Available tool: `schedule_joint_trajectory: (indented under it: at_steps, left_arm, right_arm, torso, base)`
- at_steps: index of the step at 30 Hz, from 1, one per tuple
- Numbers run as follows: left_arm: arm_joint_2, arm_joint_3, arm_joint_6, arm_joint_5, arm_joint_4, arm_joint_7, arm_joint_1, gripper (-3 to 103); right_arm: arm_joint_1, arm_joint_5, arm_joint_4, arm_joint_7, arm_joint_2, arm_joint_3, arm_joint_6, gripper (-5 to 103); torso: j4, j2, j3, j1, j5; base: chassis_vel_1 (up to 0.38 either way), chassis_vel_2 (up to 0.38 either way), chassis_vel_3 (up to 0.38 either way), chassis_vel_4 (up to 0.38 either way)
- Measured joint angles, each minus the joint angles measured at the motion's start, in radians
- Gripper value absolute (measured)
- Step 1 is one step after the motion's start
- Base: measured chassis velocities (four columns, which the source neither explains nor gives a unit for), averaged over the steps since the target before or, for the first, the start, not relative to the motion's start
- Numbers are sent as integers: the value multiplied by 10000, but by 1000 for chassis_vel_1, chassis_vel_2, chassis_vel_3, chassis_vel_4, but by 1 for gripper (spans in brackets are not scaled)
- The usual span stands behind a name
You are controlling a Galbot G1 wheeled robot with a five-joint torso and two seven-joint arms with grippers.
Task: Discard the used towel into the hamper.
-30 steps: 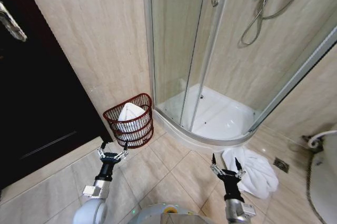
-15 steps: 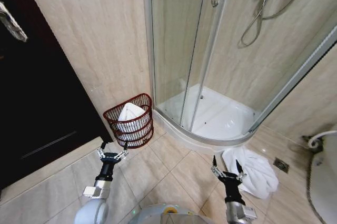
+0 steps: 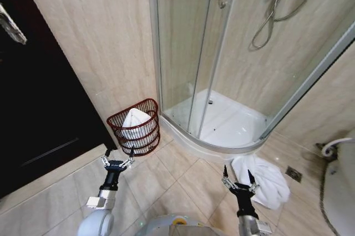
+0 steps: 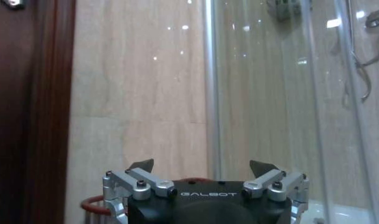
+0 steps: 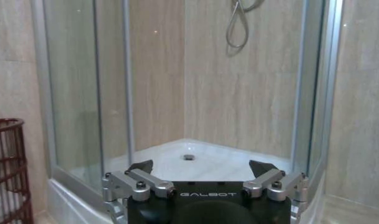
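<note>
A crumpled white towel (image 3: 270, 183) lies on the tiled floor in front of the shower, just right of my right gripper (image 3: 238, 178), which hangs open above the floor with nothing in it. The hamper (image 3: 138, 140), a small round reddish-brown wire basket, stands against the beige wall beside the shower; a folded white cloth (image 3: 135, 119) sits inside it. My left gripper (image 3: 117, 162) is open and empty, just in front of the hamper. The left wrist view has the open left gripper (image 4: 202, 165) and the hamper's rim (image 4: 93, 205). The right wrist view has the open right gripper (image 5: 202, 165) and the hamper (image 5: 6, 168).
A glass shower enclosure (image 3: 183, 53) with a raised white tray (image 3: 233, 128) fills the corner ahead. A dark door (image 3: 39, 108) stands at the left. A floor drain (image 3: 294, 174) and a white fixture (image 3: 339, 191) lie at the right. Open tiled floor (image 3: 172, 183) lies between the grippers.
The whole head view has shifted slightly, so the camera moved. Both grippers keep the same open pose; the towel and hamper have not moved.
</note>
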Motion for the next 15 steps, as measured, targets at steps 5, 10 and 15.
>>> schedule_joint_trajectory:
  at_steps: [5,10,15]
  left_arm:
    - [-10,-7,-11,-5,-35,12,41,100]
    - [-51,16,-14,25,-44,20,106,100]
    - [-58,9,-39,29,-50,20,148,100]
  right_arm:
    - [-41,-32,-32,-4,1,-19,76,100]
    - [-73,-45,-22,-3,-6,-21,85,100]
    - [-117,-79,-35,-3,-14,-65,154,100]
  torso:
    - [-1,-6,-7,0,-1]
    - [2,-139,-144,-1,1]
    - [-1,-191,-197,0,-1]
  base:
    - [-213,-198,192,178]
    - [-205,-197,208,200]
    - [-187,-182,184,188]
